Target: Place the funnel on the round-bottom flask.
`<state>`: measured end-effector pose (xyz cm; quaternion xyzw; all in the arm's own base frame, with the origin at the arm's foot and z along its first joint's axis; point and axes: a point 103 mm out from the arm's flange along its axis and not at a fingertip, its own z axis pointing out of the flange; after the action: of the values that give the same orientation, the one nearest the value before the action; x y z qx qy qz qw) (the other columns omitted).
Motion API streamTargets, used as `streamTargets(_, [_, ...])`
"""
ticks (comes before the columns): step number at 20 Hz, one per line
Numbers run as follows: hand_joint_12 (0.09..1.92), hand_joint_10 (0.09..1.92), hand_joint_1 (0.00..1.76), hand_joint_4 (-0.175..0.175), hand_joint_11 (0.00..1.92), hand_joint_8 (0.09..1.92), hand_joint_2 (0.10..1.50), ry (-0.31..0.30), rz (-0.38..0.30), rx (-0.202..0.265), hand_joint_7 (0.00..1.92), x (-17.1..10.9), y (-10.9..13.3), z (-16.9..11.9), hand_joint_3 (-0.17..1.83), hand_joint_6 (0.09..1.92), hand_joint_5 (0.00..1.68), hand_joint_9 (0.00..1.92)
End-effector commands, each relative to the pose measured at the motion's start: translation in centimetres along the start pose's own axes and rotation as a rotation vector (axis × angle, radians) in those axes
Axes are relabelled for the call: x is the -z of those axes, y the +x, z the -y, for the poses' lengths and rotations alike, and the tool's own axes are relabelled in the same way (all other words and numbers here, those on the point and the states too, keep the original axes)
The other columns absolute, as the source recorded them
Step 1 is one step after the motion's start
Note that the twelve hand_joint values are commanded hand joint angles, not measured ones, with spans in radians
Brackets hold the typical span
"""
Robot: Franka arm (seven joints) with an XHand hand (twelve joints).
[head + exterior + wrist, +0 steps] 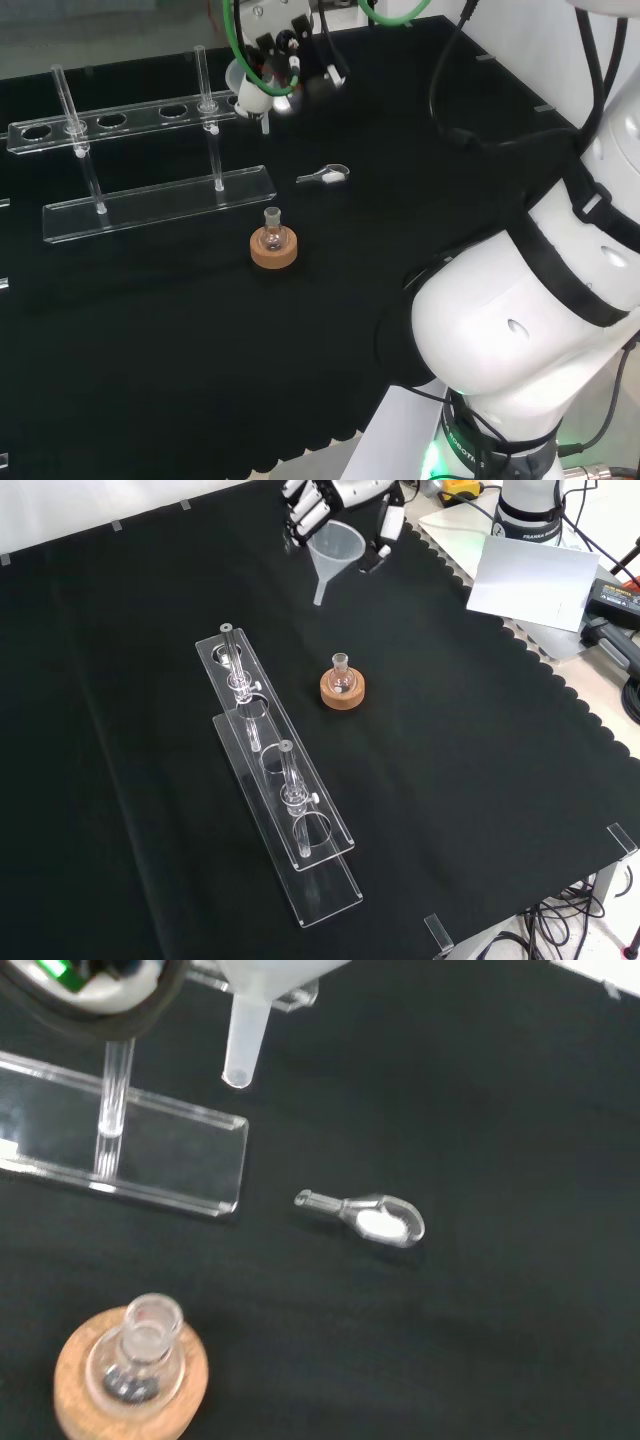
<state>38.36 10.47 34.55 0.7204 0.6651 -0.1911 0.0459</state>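
The flask [341,677] sits upright in its cork stand [343,690] near the middle of the surface [480,780], its neck open and bare: nothing rests on it yet. In the front view a clear rack [275,770] lies just to its left, running toward the near edge. A small scoop [325,176] lies on the cloth a little beyond the flask in the head view. Farther off, toward the far edge in the front view, the robot hand [335,500] has its fingers curled round the rim of the funnel [333,552], which hangs in the air, stem pointing down, well apart from the flask. So the pickup looks done; what is left is carrying the funnel over the flask, lining the stem up with the neck, lowering it in and letting go.
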Motion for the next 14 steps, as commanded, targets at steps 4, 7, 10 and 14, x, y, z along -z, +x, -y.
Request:
streamTargets(4, [1.33,0.46,0.88,-0.004,0.55,0.68,0.73,0.065,-0.001,0.031,0.70,-4.1,2.9,0.2,0.58,0.48,0.60,0.99])
streamTargets(7, [1.33,0.46,0.88,-0.004,0.55,0.68,0.73,0.095,0.000,0.033,0.70,-5.5,3.3,-0.2,0.58,0.48,0.60,0.98])
streamTargets(10, [1.33,0.46,0.88,-0.004,0.55,0.68,0.73,0.116,-0.002,0.032,0.70,-6.8,3.5,-0.7,0.58,0.49,0.60,0.98])
streamTargets(14, [1.34,0.46,0.88,-0.004,0.55,0.68,0.73,0.150,0.023,-0.029,0.70,-7.9,3.6,-1.1,0.58,0.49,0.60,0.98])
